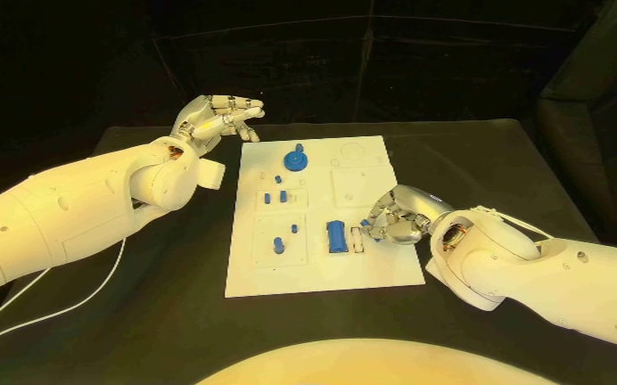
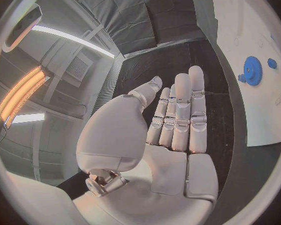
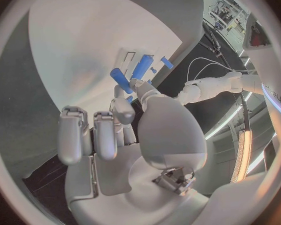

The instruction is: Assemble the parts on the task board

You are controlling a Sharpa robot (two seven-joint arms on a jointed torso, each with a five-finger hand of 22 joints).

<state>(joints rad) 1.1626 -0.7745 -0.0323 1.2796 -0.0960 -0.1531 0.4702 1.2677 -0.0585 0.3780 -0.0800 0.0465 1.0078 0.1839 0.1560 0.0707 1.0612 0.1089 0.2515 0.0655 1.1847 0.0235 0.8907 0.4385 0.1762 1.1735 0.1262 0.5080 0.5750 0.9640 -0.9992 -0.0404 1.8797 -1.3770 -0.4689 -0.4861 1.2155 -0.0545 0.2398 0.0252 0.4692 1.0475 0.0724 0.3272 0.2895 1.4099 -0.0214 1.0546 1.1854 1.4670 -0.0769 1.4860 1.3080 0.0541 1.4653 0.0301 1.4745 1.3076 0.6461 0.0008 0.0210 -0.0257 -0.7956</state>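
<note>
The task board [image 1: 322, 265] lies in the middle of the head view on the black table [image 1: 489, 149]. The right hand [image 1: 396, 217] rests over the board's right edge, in the lower right of the frame, its fingers curled around a small blue part [image 1: 368, 223]; the right wrist view shows this more plainly, a blue cylinder [image 3: 120, 80] pinched at the fingertips [image 3: 135, 85] just above the white plate. Just left of that hand in the head view stands a long blue block [image 1: 335, 235].

The left hand [image 1: 218, 118] hovers in the upper left, off the board's top left corner, holding nothing. Its wrist view shows the fingers [image 2: 181, 110] straight and slightly apart, with the blue gear [image 2: 252, 70] on the board beyond them at the right of the circle.

Counted in the head view: one gear [image 1: 297, 160] near the board's top, one long block, and about five small blue pegs [image 1: 278, 244] down the left column, though the smallest are hard to separate
</note>
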